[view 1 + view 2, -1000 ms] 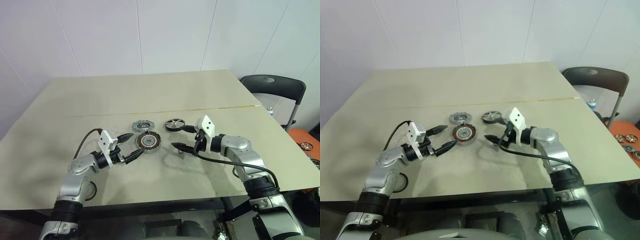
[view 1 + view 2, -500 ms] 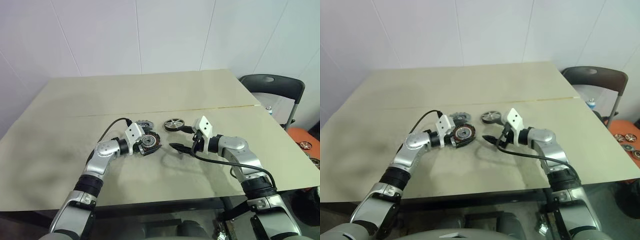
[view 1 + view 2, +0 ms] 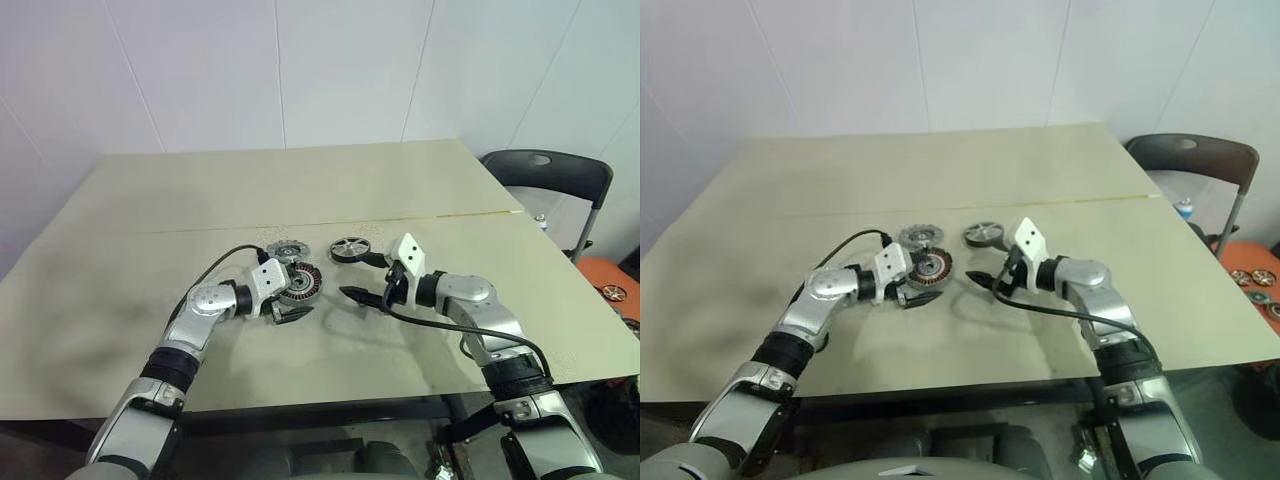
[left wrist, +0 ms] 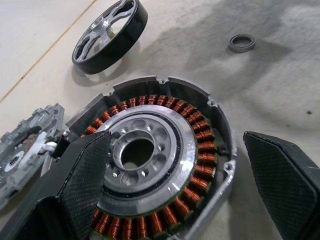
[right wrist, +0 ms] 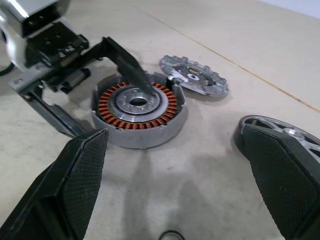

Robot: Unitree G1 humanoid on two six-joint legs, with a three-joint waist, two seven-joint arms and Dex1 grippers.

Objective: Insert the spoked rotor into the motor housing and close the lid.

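A: Where are the parts on the counter (image 3: 120,300)?

B: All three sit near the middle of the left eye view. The motor housing (image 3: 299,283), with its copper windings round a silver centre, lies flat. The lid (image 3: 286,250), grey with a notched rim, is just above and slightly left of it, apparently touching its rim in the right wrist view. The spoked rotor (image 3: 349,247) lies to the upper right of the housing, apart from both.

A: And the left end effector (image 3: 287,301)?

B: Spread wide around the housing. In the left wrist view one finger (image 4: 82,175) lies over the housing's edge on the lid's side, the other stands clear beyond the opposite rim. It grips nothing.

A: The right end effector (image 3: 368,280)?

B: Also wide and empty, hanging to the right of the housing and just below the rotor. Its fingertips (image 5: 77,165) frame the housing and rotor in the right wrist view.

A: Anything else?

B: A small dark ring (image 4: 242,42) lies on the counter, right of the housing. A black chair (image 3: 548,170) stands at the right edge.
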